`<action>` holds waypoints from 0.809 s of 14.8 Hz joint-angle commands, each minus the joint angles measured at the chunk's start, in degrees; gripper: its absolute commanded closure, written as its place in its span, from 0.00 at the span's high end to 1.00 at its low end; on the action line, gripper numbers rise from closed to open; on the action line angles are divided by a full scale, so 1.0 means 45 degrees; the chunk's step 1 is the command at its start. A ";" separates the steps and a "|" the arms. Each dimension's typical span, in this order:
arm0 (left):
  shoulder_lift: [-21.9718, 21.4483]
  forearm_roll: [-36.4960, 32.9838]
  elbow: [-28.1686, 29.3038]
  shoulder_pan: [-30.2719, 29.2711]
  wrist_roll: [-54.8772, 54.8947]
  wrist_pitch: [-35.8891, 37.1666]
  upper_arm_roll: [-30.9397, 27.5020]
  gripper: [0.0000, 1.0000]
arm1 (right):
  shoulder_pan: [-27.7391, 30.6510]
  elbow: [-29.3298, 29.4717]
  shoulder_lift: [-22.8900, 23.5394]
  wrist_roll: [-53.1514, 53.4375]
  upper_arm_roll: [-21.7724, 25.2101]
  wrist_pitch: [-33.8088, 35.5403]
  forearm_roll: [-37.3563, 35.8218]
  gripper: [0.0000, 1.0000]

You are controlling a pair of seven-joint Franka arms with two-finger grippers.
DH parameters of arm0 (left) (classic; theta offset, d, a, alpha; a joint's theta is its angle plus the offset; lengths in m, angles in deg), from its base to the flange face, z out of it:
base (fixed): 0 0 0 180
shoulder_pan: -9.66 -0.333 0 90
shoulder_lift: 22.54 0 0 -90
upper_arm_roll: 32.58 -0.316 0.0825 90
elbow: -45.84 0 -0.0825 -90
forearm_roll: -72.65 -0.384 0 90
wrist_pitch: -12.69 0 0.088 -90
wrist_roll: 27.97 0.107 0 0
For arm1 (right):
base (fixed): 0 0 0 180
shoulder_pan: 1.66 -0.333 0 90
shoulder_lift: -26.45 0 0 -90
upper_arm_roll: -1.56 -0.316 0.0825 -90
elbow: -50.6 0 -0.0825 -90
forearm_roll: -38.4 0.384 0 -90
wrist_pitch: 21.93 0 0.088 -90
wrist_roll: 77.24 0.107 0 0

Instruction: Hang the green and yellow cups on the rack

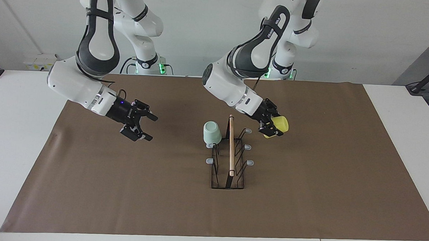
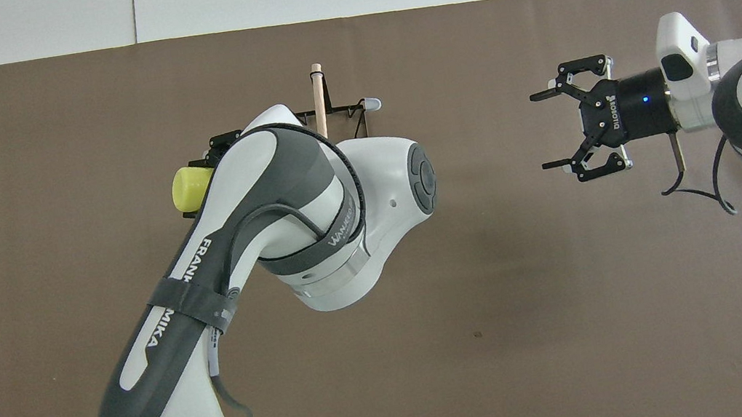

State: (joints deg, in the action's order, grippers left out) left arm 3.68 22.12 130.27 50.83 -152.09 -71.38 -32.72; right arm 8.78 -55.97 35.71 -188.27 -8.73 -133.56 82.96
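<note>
Rack [image 1: 229, 155] stands mid-table on brown mat [image 1: 124, 189], wooden rod [image 1: 231, 146] along its top, pointing toward and away from the robots. Green cup [image 1: 211, 132] hangs mouth-down on the prong nearest the robots, on the rack's side toward the right arm's end; not held by either gripper. Overhead view: left arm covers this cup and most of the rack.

Left gripper [image 1: 271, 128] is up in the air beside the rack, on its side toward the left arm's end, over the mat just off the nearest prong there. Fingers clamped on yellow cup [image 1: 278, 125], which lies tilted on its side; cup is clear of the rack, not yet on a prong.

Right gripper [image 1: 146, 126] hangs over bare mat, well apart from the rack, toward the right arm's end. Fingers spread wide, holding nothing.
</note>
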 commanded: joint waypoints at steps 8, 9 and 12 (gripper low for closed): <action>0.0620 -0.1601 -0.0191 0.1436 -0.0307 0.0479 -0.0282 0.00 | 0.0219 0.0244 -0.2410 0.7926 -0.0018 0.2736 -0.6110 1.00; 0.0582 -0.1835 0.0024 0.1571 -0.0288 0.0458 -0.0282 0.00 | 0.0200 0.0476 -0.2469 0.8980 -0.0038 0.2775 -0.6540 1.00; 0.0406 -0.2284 0.0708 0.1592 -0.0269 0.0341 -0.0262 0.00 | 0.0102 0.1121 -0.2470 1.0996 -0.0058 0.3591 -0.7440 1.00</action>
State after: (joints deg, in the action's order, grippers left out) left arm 6.48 14.35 130.45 56.95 -152.93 -69.47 -32.94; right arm 9.13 -53.13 24.73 -144.65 -8.71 -120.69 52.19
